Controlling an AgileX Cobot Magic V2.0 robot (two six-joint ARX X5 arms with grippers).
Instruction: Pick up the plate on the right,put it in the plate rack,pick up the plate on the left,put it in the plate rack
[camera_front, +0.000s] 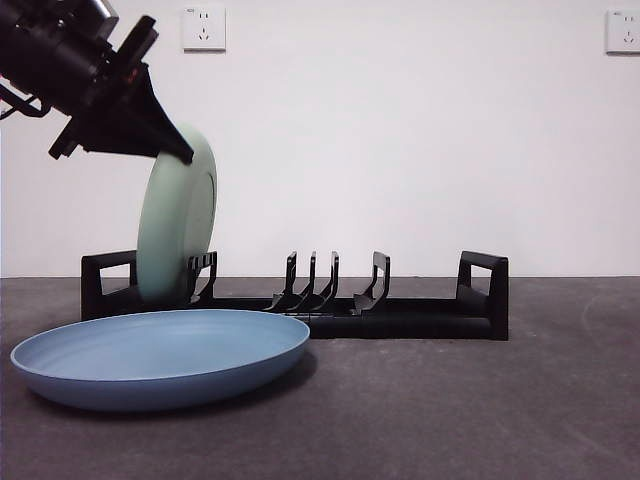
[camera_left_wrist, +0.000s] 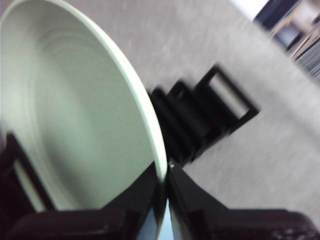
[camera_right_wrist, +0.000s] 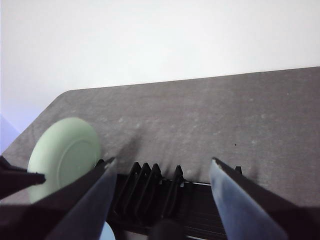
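A pale green plate (camera_front: 176, 230) stands on edge in the left end of the black plate rack (camera_front: 400, 316), tilted a little, between the end handle and the first prongs. My left gripper (camera_front: 186, 154) comes down from the upper left and is shut on the plate's top rim; the left wrist view shows its jaws (camera_left_wrist: 165, 172) pinching the green plate (camera_left_wrist: 75, 125) with the rack (camera_left_wrist: 200, 120) behind. A blue plate (camera_front: 160, 355) lies flat on the table in front of the rack's left half. My right gripper (camera_right_wrist: 163, 161) hangs open and empty above the rack (camera_right_wrist: 165, 195), with the green plate (camera_right_wrist: 62, 155) off to one side.
The rack's other prong slots (camera_front: 320, 285) toward its middle and right hold nothing. A white wall with two sockets (camera_front: 204, 28) stands behind the dark table (camera_front: 480, 400).
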